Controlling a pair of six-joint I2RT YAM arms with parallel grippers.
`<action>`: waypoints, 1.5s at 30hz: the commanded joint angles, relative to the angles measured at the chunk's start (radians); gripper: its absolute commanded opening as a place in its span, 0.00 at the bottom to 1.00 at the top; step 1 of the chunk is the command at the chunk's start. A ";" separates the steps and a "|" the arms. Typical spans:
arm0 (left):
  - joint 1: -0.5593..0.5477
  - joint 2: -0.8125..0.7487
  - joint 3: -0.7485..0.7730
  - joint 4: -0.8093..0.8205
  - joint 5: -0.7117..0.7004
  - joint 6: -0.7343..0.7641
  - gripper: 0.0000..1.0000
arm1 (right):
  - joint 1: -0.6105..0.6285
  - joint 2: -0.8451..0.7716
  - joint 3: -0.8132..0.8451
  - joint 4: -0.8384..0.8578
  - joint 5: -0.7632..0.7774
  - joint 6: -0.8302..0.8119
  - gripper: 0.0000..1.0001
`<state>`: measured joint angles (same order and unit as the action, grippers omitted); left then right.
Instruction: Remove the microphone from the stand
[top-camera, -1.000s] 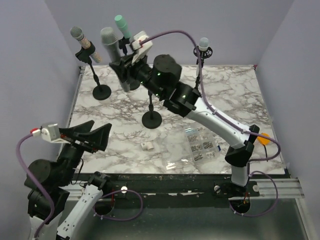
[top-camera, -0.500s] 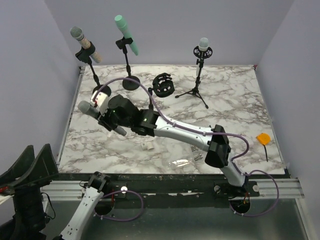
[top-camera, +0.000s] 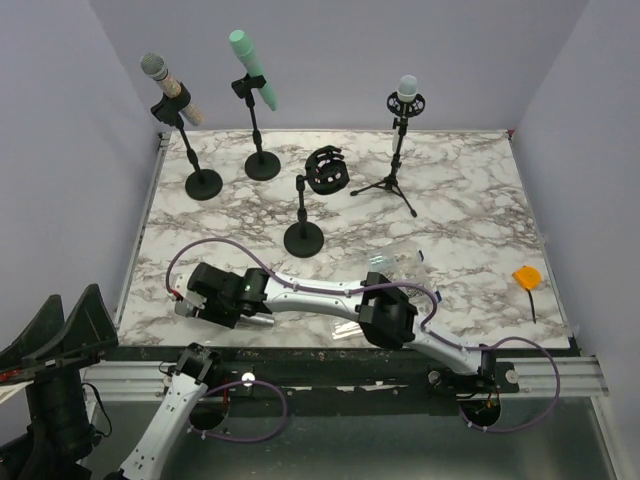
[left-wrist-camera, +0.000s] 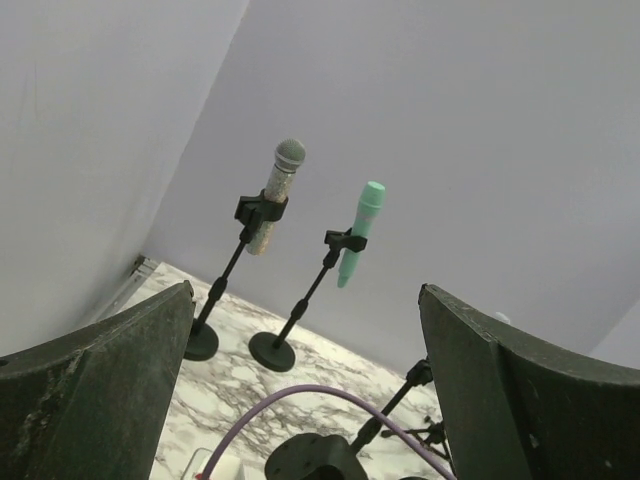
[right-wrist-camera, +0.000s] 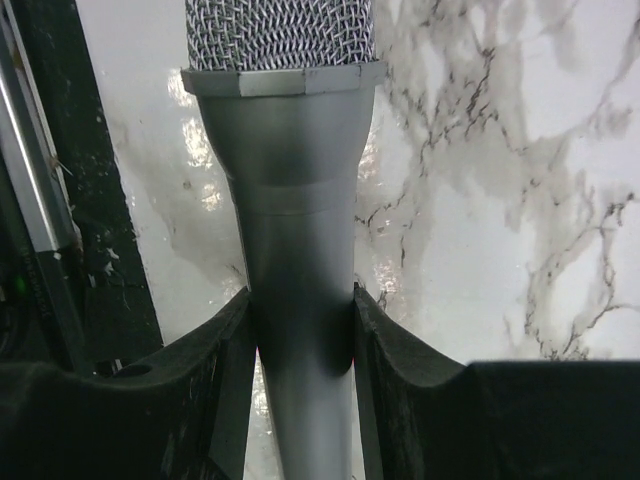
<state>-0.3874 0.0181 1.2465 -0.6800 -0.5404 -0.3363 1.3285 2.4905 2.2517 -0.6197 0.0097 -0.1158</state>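
Note:
My right gripper (top-camera: 213, 299) is shut on a grey microphone (top-camera: 184, 308) and holds it low over the marble table's near-left corner. In the right wrist view the microphone (right-wrist-camera: 300, 230) is clamped by its body between both fingers (right-wrist-camera: 225, 380), its mesh head pointing away from the wrist. The short black stand (top-camera: 303, 236) in the middle of the table holds nothing. My left gripper (top-camera: 62, 322) is open and empty, pulled back off the table's near-left corner; its fingers (left-wrist-camera: 90, 400) stand wide apart in the left wrist view.
At the back a glittery microphone (top-camera: 165, 85), a teal microphone (top-camera: 250, 62) and a small one on a tripod (top-camera: 406, 92) sit in stands. A black shock mount (top-camera: 327, 170) lies behind the bare stand. A clear bag (top-camera: 395, 265) and an orange item (top-camera: 527, 277) lie right.
My right arm swung the grey microphone from the back of the table down to the near-left corner. My left arm drew back off the table.

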 joint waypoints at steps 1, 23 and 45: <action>0.002 0.046 -0.035 -0.020 0.025 0.001 0.91 | 0.008 0.053 0.041 -0.094 0.018 -0.066 0.05; 0.004 0.094 -0.015 -0.031 0.071 -0.012 0.91 | 0.011 0.099 -0.021 -0.057 -0.043 -0.146 0.70; 0.003 0.110 -0.032 -0.030 0.124 -0.042 0.91 | -0.017 -0.166 0.021 -0.016 0.088 0.001 1.00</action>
<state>-0.3874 0.1055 1.2224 -0.6918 -0.4610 -0.3691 1.3277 2.4989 2.2658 -0.6483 0.0349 -0.1822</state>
